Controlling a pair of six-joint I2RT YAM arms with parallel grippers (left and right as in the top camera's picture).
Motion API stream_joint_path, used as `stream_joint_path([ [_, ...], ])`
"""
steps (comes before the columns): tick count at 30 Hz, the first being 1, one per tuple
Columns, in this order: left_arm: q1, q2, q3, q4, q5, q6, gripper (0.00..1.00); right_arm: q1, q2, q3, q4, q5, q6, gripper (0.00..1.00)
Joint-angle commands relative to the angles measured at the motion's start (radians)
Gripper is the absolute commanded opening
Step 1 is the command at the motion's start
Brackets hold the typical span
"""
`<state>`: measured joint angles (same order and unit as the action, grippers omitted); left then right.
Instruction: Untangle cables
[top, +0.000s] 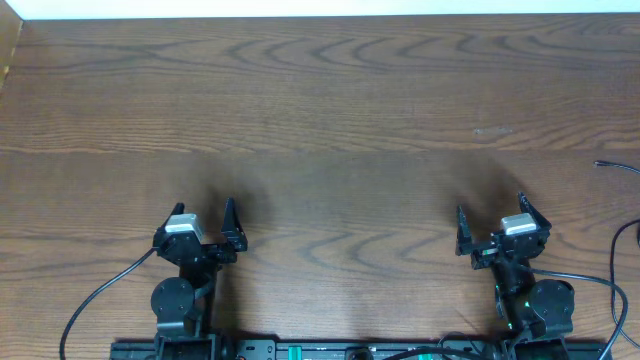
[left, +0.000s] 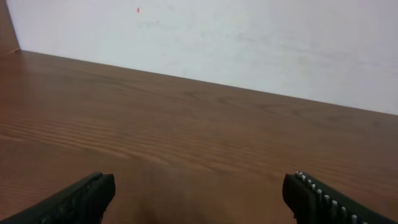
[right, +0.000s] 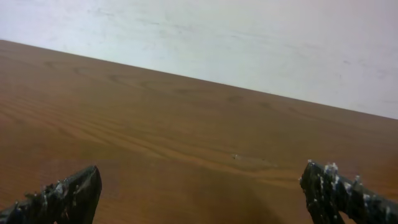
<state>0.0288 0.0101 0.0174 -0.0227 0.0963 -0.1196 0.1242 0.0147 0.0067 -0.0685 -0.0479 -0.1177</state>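
Left end effector (top: 205, 212) and right end effector (top: 492, 218), ridged black, gape released over grainy wooden table (top: 330, 100).

- A table (top: 330, 90) of dark brown wood fills the overhead view, its grain running left to right in long wavy bands.
- A white wall (top: 320, 7) stands along the table's far edge and shows from overhead only as a thin bright strip.
- In the wrist views the wall is plain and matte, with faint grey smudges and one tiny red dot (left: 138, 10) high up.
- A brown panel (left: 7, 28) meets the wall at the table's far left corner.
- A small pale scuff (top: 492, 130) marks the wood right of the middle.
- The light is soft and even, and the table's far half looks darker than its near half.
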Motion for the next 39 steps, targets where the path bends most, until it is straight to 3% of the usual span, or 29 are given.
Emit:
stream_joint_path([
  [1, -0.002, -0.005, -0.013, -0.038, 0.051, -0.085, 0.92, 0.008, -0.01, 0.0, -0.006, 0.012, -0.011, 0.99],
  [5, -0.002, -0.004, -0.013, -0.038, 0.051, -0.149, 0.92, 0.008, -0.01, 0.0, -0.006, 0.012, -0.011, 0.99],
  [14, -0.002, 0.019, -0.013, -0.036, 0.078, -0.138, 0.92, 0.008, -0.01, 0.0, -0.006, 0.012, -0.011, 0.99],
  [22, -0.002, 0.04, -0.013, -0.036, 0.072, 0.157, 0.92, 0.008, -0.01, 0.0, -0.006, 0.012, -0.011, 0.99],
  [25, -0.002, 0.04, -0.013, -0.036, 0.072, 0.212, 0.92, 0.008, -0.01, 0.0, -0.006, 0.012, -0.011, 0.99],
  [39, -0.003, -0.009, -0.013, -0.025, 0.076, 0.247, 0.92, 0.008, -0.01, 0.0, -0.006, 0.012, -0.011, 0.99],
])
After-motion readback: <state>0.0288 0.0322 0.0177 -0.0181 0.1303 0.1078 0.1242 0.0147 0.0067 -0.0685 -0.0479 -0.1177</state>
